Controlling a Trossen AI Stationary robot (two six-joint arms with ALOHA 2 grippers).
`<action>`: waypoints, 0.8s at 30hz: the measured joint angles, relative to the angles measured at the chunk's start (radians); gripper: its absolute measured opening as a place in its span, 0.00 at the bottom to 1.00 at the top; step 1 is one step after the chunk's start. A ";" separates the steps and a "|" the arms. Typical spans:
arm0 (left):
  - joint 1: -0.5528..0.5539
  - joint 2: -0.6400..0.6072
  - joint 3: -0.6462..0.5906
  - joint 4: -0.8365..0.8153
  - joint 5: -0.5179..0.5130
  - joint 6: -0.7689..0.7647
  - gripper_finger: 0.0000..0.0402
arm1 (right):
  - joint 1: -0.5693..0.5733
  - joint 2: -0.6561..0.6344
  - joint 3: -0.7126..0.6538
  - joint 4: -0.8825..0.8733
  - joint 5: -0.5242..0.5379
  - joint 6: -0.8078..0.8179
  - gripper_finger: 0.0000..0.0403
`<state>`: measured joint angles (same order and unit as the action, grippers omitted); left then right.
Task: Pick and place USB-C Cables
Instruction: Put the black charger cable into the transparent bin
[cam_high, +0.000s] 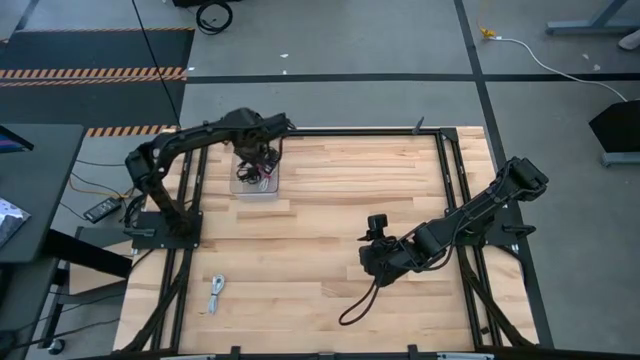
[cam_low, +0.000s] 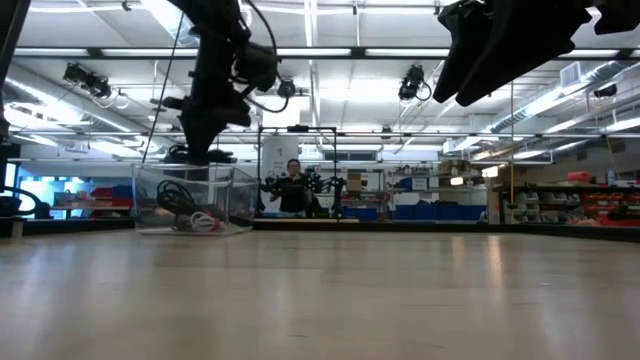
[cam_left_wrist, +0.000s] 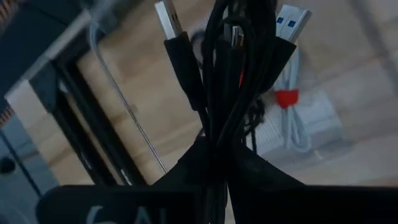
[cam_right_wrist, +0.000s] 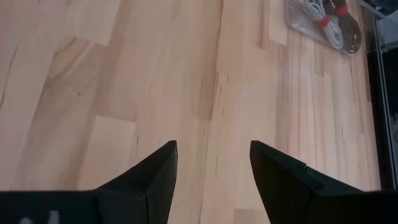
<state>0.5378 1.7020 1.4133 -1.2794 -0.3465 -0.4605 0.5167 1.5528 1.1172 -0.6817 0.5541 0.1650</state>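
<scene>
Left gripper (cam_left_wrist: 217, 155), fingers pinching a black USB-C cable bundle (cam_left_wrist: 233, 74) with silver plugs, one blue-tongued, hangs over the clear tray (cam_high: 254, 187) near the tabletop's far left corner. Tray holds a white red-tied bundle (cam_left_wrist: 287, 106). Right gripper (cam_right_wrist: 213, 163), fingers spread, waits over bare wood. No legible writing

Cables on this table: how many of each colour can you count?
Black: 2, the held black cable in the left claw and the boxed black cable.
White: 2, the red-tied white cable in the clear box and the loose white cable.
Total: 4 clearly visible.
</scene>
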 joint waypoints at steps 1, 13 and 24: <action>0.008 0.000 -0.014 0.006 0.017 -0.005 0.10 | 0.000 0.000 0.000 -0.001 0.000 0.000 0.52; 0.001 0.000 -0.108 0.092 0.063 0.035 0.10 | 0.000 0.000 0.000 -0.001 0.000 -0.001 0.52; -0.016 0.000 -0.108 0.114 0.059 0.089 0.27 | 0.000 0.000 0.000 -0.001 0.000 0.000 0.52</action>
<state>0.5214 1.7023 1.3052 -1.1652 -0.2871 -0.3717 0.5167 1.5528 1.1172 -0.6823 0.5545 0.1646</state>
